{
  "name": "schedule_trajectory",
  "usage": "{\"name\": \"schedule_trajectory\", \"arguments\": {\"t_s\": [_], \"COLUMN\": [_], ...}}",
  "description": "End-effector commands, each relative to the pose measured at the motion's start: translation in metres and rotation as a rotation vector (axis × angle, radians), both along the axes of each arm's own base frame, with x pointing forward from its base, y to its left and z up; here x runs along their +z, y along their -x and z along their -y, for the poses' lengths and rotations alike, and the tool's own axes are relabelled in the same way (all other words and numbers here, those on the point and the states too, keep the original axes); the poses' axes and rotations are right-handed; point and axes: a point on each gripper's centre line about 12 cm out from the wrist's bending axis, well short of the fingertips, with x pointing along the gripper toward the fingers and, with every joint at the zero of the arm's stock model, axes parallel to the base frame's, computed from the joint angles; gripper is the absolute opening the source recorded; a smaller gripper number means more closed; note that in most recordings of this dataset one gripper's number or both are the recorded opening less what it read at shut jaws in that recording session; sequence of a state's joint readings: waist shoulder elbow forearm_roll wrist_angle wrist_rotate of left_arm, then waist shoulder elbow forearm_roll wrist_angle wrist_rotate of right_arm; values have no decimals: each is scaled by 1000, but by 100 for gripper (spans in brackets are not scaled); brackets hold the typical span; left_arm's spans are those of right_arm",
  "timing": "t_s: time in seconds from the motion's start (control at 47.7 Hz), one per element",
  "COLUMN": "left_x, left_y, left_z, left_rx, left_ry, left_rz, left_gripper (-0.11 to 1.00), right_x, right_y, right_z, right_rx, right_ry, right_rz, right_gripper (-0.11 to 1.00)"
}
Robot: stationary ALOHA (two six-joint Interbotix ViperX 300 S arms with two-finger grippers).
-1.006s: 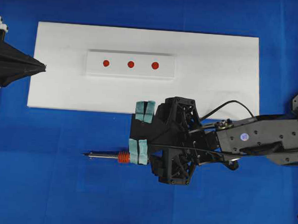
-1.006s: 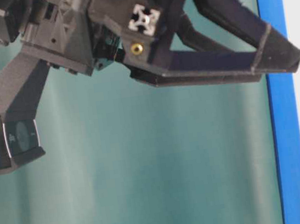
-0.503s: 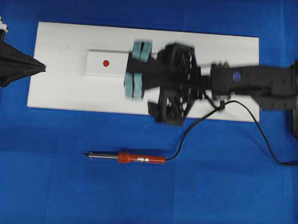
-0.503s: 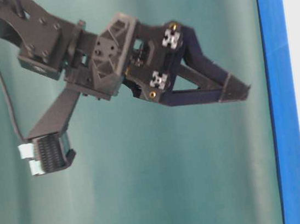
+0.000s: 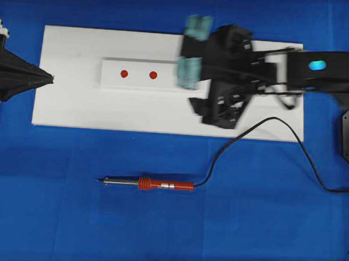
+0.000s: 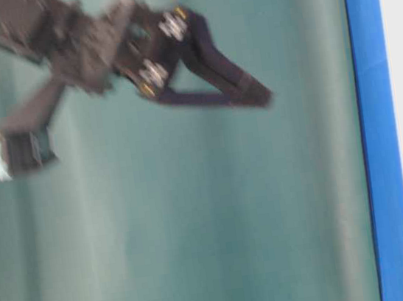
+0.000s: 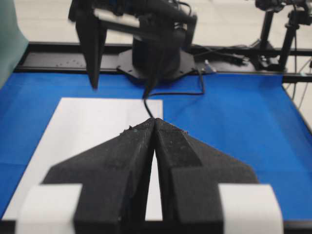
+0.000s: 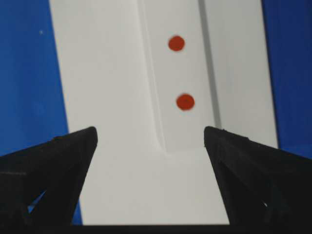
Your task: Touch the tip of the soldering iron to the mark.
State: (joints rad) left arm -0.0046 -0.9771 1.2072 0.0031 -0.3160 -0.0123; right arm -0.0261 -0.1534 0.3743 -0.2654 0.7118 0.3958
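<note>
The soldering iron [image 5: 148,184] lies flat on the blue table cover [image 5: 157,235], nearest the bottom of the overhead view, with its dark tip pointing left and its red-orange handle to the right. Its black cord [image 5: 262,132] leaves the handle, loops up toward the white board and trails off to the right edge. Nothing touches the iron; it sits well apart from both arms.

Beyond it lies the white board [image 5: 76,102], carrying a raised white strip [image 5: 110,80] with red marks [image 5: 124,74]; two show in the overhead view.

The right gripper [image 5: 190,46] hangs over the right end of that strip, blurred, its jaws spread wide and empty, the teal-padded fingers [image 5: 188,71] holding nothing. In its own wrist view the two dark fingers stand far apart with two red marks between them.

At the far left, the left gripper [image 5: 48,77] rests by the board's left edge, its jaws pressed together on nothing.
</note>
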Motion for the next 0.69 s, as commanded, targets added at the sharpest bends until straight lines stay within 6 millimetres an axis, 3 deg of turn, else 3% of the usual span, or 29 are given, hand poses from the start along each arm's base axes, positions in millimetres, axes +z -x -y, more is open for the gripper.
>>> {"name": "schedule_trajectory", "arguments": {"t_s": [0.0, 0.377, 0.671], "left_x": [4, 8, 8], "left_y": [-1, 1, 2], "left_z": [0, 0, 0], "left_rx": [-2, -2, -2], "left_ry": [-1, -1, -4], "left_rz": [11, 29, 29], "left_gripper": [2, 2, 2], "right_x": [23, 48, 41], "right_y": [19, 124, 181], "right_z": [-1, -5, -6], "right_rx": [6, 34, 31], "right_ry": [-1, 9, 18], "right_rz": [87, 349, 445], "right_gripper": [93, 93, 93]}}
